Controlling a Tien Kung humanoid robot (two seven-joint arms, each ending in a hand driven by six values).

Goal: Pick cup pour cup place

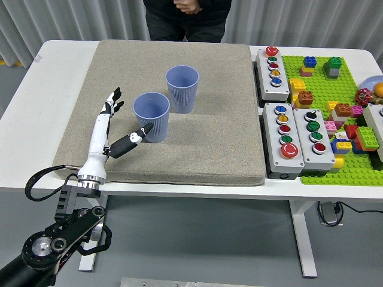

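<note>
The left hand [111, 128] hangs over the grey mat [197, 146], fingers spread wide and holding nothing, the thumb [128, 142] angled out toward the near cup [151, 116] with its tip just beside the cup's lower wall, though contact cannot be told. The four long fingers [111, 100] point up and away on the left of that cup, clear of its rim. The near cup stands upright on the mat, a blue-lilac ribbed beaker, mouth open to the camera. Just behind it and to the right sits the far cup [182, 88], same colour, also upright, the two close together but with a gap showing between them. The arm's white forearm [97, 149] runs down off the mat's near edge to a black wrist joint [66, 224] below the white table [30, 101]. To the right of the mat lie grey button boxes [286, 134] with coloured buttons, and beyond them a green baseplate [344, 110] crowded with toy bricks. A person [187, 15] in dark clothes stands at the far side of the table, hands held together in front of the body, touching nothing on the table. The right arm does not appear.
</note>
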